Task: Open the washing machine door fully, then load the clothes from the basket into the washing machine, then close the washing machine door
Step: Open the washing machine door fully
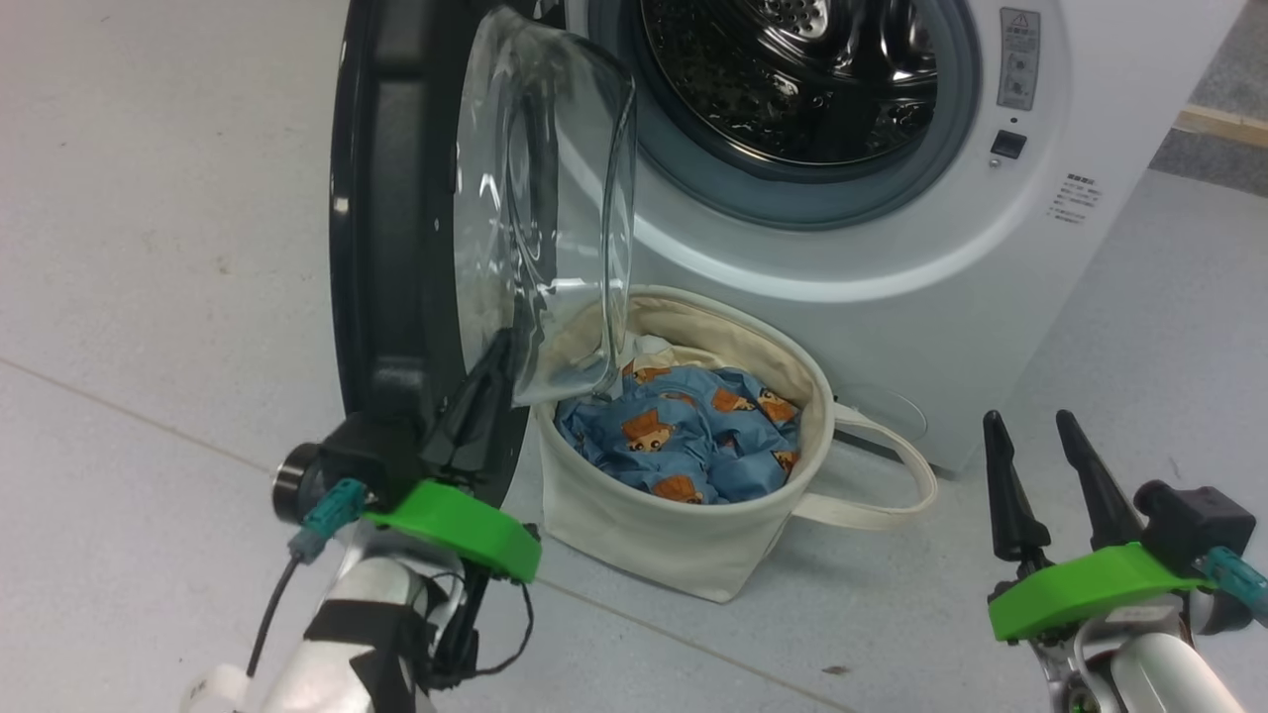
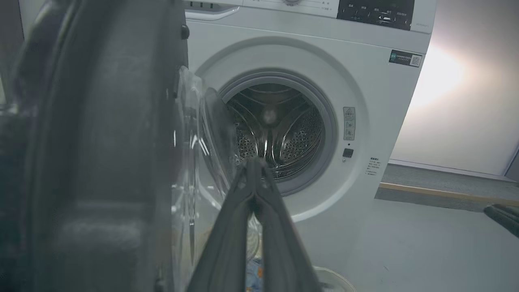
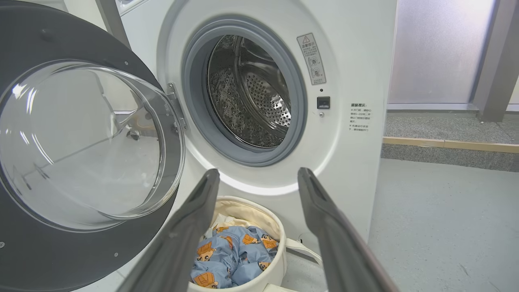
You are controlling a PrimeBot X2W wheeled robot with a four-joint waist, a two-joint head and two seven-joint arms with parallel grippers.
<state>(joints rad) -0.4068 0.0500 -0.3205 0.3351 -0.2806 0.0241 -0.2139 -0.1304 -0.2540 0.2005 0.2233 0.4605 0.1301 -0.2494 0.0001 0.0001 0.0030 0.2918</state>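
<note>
As door point(image 1: 396, 198) hangs open, blue bear-printed clothes point(image 1: 684, 441) crumpled

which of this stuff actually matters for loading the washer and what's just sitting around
For the job:
washing machine door, swung open
washing machine
basket, on the floor in front of the machine
bear-print blue clothes, in the basket

Just there:
warning sticker on the machine's front
wooden strip on the floor, far right

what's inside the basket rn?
The basket holds the crumpled blue bear-print clothes, with a bit of white fabric at the back. Anything beneath them, and the basket's floor, is covered.
</note>
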